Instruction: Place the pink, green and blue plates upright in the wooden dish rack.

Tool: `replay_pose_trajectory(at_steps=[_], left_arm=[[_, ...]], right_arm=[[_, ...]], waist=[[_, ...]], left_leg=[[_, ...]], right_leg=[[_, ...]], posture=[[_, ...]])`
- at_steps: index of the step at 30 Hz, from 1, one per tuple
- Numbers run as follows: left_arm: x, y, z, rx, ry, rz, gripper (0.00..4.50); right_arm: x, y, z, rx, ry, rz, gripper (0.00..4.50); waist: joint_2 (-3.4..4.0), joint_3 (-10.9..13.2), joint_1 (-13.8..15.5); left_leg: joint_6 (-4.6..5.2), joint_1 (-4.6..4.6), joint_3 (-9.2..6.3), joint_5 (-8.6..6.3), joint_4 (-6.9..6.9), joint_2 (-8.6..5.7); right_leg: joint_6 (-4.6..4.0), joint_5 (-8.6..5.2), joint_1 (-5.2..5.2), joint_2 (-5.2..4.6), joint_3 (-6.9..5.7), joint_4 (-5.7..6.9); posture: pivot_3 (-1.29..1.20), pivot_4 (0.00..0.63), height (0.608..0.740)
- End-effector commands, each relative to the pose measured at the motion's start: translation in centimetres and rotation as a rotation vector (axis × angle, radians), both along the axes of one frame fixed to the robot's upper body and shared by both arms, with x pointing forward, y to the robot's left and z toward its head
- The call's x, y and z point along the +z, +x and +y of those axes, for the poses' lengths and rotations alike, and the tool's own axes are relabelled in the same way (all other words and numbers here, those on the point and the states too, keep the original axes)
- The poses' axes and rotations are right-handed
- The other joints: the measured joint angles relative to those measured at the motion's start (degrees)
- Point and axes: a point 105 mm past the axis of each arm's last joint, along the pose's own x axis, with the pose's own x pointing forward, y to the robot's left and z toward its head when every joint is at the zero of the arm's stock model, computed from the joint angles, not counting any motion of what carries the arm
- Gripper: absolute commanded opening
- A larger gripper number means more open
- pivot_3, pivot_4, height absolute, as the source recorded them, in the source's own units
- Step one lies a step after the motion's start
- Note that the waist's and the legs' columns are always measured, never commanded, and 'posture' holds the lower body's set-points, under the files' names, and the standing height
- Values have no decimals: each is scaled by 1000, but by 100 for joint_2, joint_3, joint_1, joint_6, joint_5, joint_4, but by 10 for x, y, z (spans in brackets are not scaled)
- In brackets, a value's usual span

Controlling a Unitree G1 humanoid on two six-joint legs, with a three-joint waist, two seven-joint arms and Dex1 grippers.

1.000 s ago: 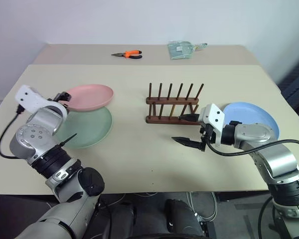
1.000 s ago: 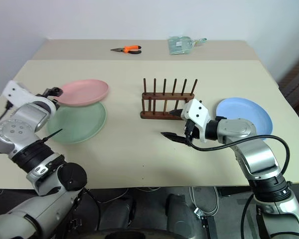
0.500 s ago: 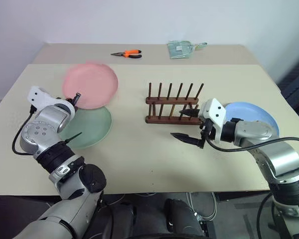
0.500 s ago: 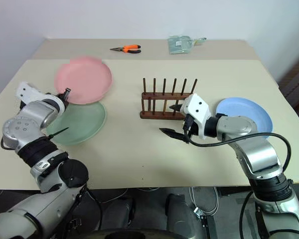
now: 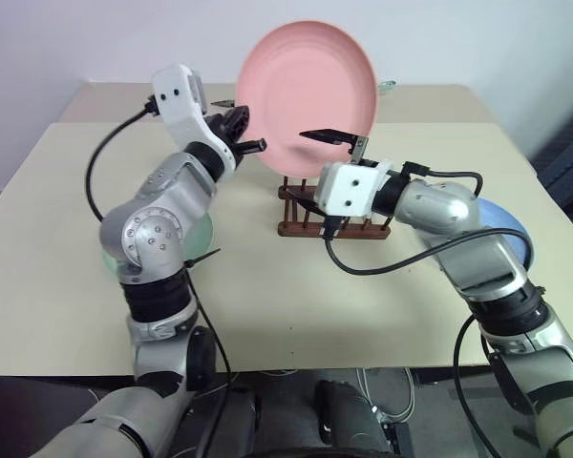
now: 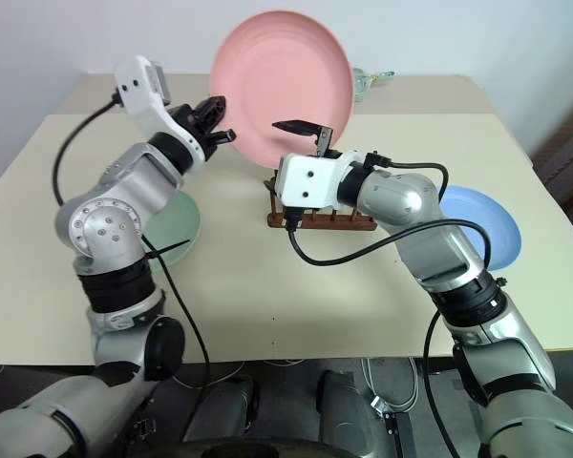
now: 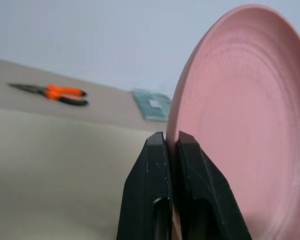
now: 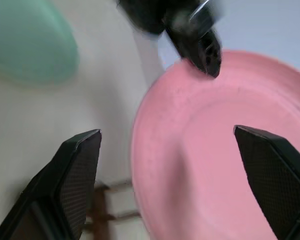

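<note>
Salmon-pink round matte plate (image 5: 307, 95) — held upright, rim pinched by left gripper (image 5: 249, 134), directly above dark wooden pegged dish rack (image 5: 330, 211); right gripper (image 5: 310, 164) jaws apart, nearer the rack.

I see orange-handled pliers (image 7: 55, 94) lying flat on the far strip of the beige table (image 5: 267, 305), with a small greenish packet (image 7: 152, 104) near them.

A lab-like room: bare beige table (image 5: 57, 286), blank white wall (image 5: 76, 38), stray orange pliers (image 7: 55, 94).
</note>
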Motion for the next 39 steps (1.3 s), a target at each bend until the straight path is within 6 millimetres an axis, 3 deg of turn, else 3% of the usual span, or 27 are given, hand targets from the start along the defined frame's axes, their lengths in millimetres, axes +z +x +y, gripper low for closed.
replay_pose_trajectory(at_steps=[1, 3, 9, 10, 12, 14, 17, 21, 24, 27, 29, 33, 39], left_arm=[[22, -12, -8, -33, -17, -72, 0], [22, -11, -6, -29, -39, -63, 0], [17, -7, 6, 8, -58, -29, 0], [18, -5, 10, 10, -112, -23, 328], [34, -3, 24, 30, -314, -54, 1061], [45, -2, 37, 50, -473, -74, 2072], [41, 8, 70, 200, -503, -68, 3411], [32, 13, 94, 302, -333, -95, 3411], [-3, 13, 80, 244, 193, -134, 3411], [-30, 5, 67, 101, 302, -153, 3411], [-39, -4, 59, 1, 325, -179, 3411], [-81, -36, 32, -303, 499, -160, 3411], [-101, -45, 30, -379, 521, -105, 3411]], right_arm=[[12, 3, -2, -16, -45, -130, 4078], [6, 7, -8, -41, -90, -147, 3455], [6, 13, -19, -92, -118, -200, 515], [7, 14, -21, -99, -118, -206, 18], [8, 14, -24, -110, -116, -215, 0], [9, 15, -27, -119, -110, -213, 0], [25, 14, -38, -142, 7, -210, 0], [56, 9, -58, -129, 300, -79, 0], [101, -7, -83, 59, 970, 330, 0], [115, -20, -101, 209, 1274, 547, 0], [111, -23, -110, 218, 1353, 631, 0], [76, -29, -108, 123, 1322, 763, 0], [51, -23, -116, 38, 1382, 875, 0]], waist=[[0, 0, 0], [0, 0, -12], [0, 0, -26], [0, 0, -23], [-4, 3, -7], [-7, 5, 15], [-7, 5, 13], [-6, 5, -6], [9, 12, -80], [26, 17, -11], [26, 16, 8], [41, 17, -26], [77, 25, -80]], left_leg=[[-1, 0, 0, 1, -1, 0], [-2, 1, 0, 1, -2, 0], [1, 4, 1, 0, -2, 1], [1, 3, 1, 0, -2, 1], [0, 4, 1, 0, -1, 0], [0, -1, -1, 0, 2, 1], [-3, 1, 0, 2, 2, 0], [-5, 6, 1, 3, -2, 1], [-2, 7, -1, 2, -7, 8], [21, 5, -7, -10, -6, 7], [25, 5, -9, -12, -8, 10], [28, 4, 3, -14, -19, 15], [32, 6, 14, -13, -16, 15]], right_leg=[[0, 0, 0, 0, 0, 0], [0, 0, 0, 0, 1, 0], [-1, 0, 1, 2, 2, 1], [-1, 0, 1, 2, 2, 1], [-1, 0, 3, 2, 3, 0], [-1, 0, 3, 2, 2, -4], [-1, 0, 5, 1, 2, -5], [-2, 1, 5, 4, 4, -4], [-8, 3, 4, 15, 8, 2], [-30, 9, 4, 14, 12, 2], [-47, 1, 4, 14, 10, -4], [-64, -11, -3, 13, 10, -9], [-62, -12, -6, 11, 14, -4]], posture=[[0, 150, 740], [0, 150, 740], [0, 150, 740], [0, 150, 740], [0, 150, 740], [0, 150, 740], [0, 150, 740], [0, 150, 740], [0, 150, 740], [0, 150, 740], [0, 150, 740], [0, 150, 740], [0, 150, 740]])
